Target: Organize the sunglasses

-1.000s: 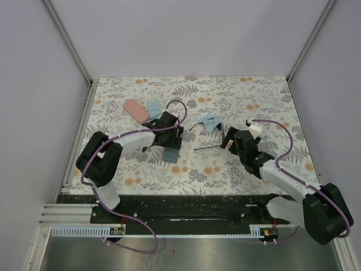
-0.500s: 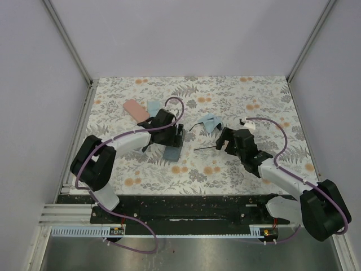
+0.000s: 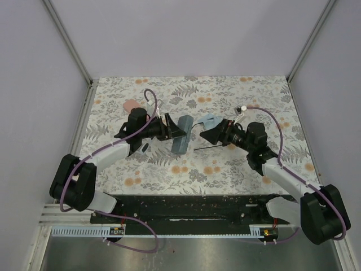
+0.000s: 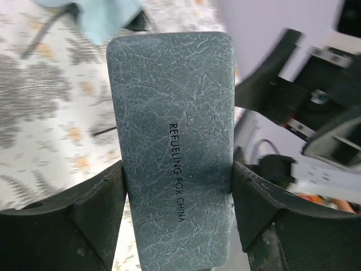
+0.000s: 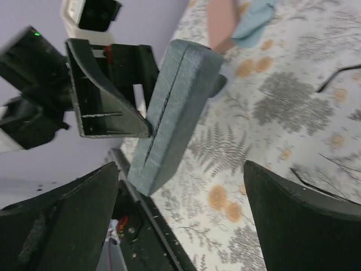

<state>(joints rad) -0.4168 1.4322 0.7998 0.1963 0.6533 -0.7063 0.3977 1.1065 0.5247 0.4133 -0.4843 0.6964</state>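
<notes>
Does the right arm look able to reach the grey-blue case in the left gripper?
Probably yes: the right gripper is open and faces the grey-blue case, with nothing between; the left gripper holds its middle.

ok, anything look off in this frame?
The grey-blue case is off the table, clamped askew in the left gripper and closed. The black sunglasses lie on the table by the open right gripper, with one temple arm splayed out rather than folded.
</notes>
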